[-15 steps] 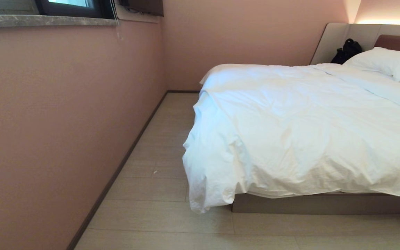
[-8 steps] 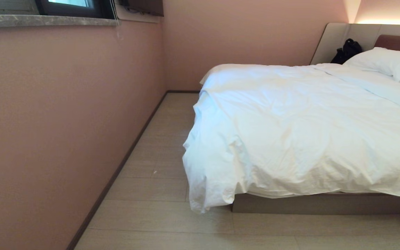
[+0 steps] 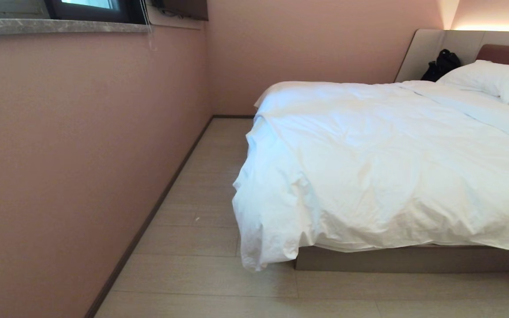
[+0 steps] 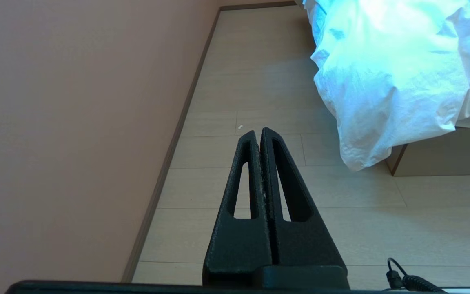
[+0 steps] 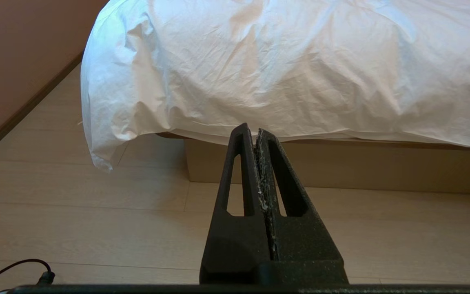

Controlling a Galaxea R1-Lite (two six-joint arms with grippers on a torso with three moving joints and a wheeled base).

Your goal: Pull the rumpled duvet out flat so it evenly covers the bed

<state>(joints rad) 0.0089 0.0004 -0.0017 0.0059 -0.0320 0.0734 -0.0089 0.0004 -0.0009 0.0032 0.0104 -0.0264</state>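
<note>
Duvet nearly flat; we judge the task close to finished.
The duvet [image 3: 391,168] covers the bed [image 3: 413,258], its near-left corner drooping floorward; our left hand [image 4: 261,132] and right hand [image 5: 253,130] are closed, empty.

Room evenly lit, moderately bright. Warm strip glow on the wall above the headboard [image 3: 466,42]. Duvet [image 3: 387,168] overexposed, with bluish glare, in the left wrist view. Soft shadow under its overhang. Focus acceptable throughout.
</note>
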